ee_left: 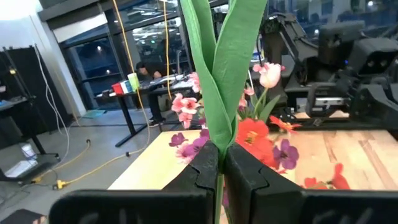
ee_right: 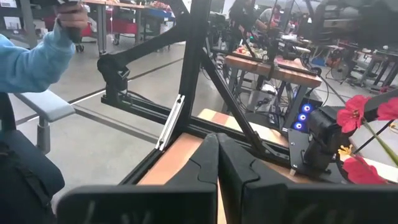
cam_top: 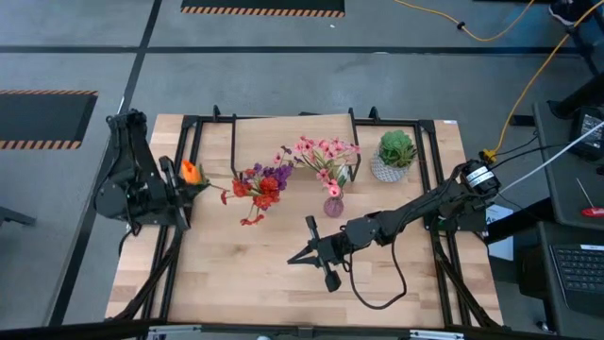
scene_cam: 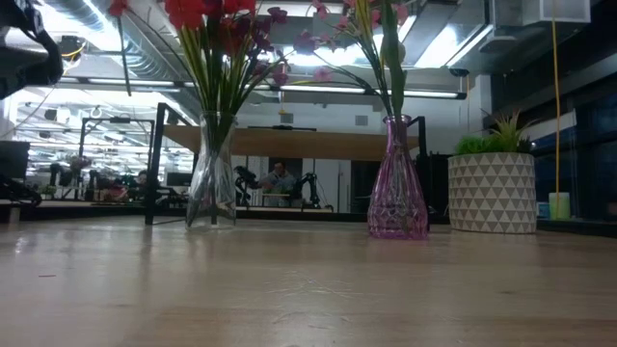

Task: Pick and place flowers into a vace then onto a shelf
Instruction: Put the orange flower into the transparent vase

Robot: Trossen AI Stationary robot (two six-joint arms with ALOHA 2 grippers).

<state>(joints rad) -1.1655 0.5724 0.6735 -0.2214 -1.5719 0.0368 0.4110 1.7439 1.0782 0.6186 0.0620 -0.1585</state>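
Tabletop's left edge: left end effector (ee_left: 221, 177) clamped on orange flower (cam_top: 192, 173) stem.

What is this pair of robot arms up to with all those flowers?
The left gripper, at the table's left edge, is shut on an orange flower by its green stem. Two vases already hold flowers: a clear vase with red and purple ones, and a pink vase with pink ones. The right gripper is shut and empty over the table's middle. Behind the vases stands the low shelf.

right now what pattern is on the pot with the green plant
White pot with a grey triangle pattern, clearest in the low view.
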